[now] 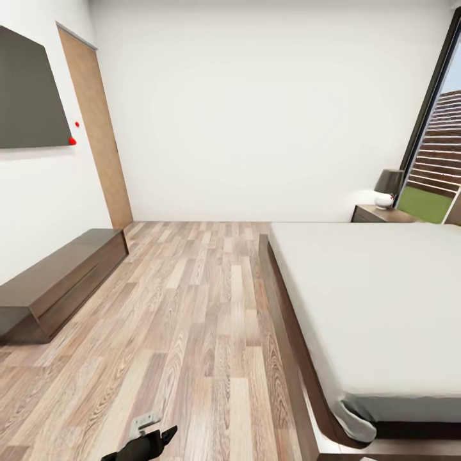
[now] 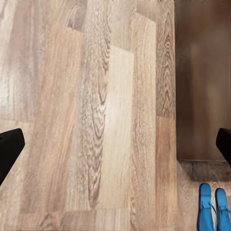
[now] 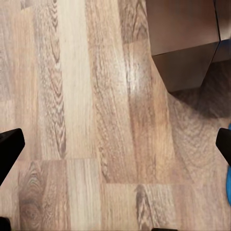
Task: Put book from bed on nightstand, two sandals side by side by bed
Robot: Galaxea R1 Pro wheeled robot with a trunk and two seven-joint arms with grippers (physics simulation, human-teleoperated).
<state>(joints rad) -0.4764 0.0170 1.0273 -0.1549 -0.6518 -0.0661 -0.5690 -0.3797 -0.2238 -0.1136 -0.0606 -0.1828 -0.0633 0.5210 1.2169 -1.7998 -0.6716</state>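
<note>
1. The robot stands in the bedroom on the wood-plank floor [image 1: 192,333], with the bed [image 1: 384,307] to its right and a nightstand [image 1: 378,214] at the far right beside the window; a lamp [image 1: 388,186] sits on it
2. The mattress top that shows is bare; the book cannot be seen from here, so its place cannot be told
3. The 2 sandals [image 2: 214,209] lie side by side on the floor, near a dark wooden edge [image 2: 202,82], seen by the left wrist camera
4. Left tool [image 2: 115,144]: fingers spread wide, holding nothing. Right tool [image 3: 115,144]: likewise wide open and empty, over bare floor
5. To do this step well, I judge the head should sweep along the bed to find the book before driving
6. Keep both arms tucked low while moving, clear of the bed frame and the low bench [image 1: 57,282] at left
</note>
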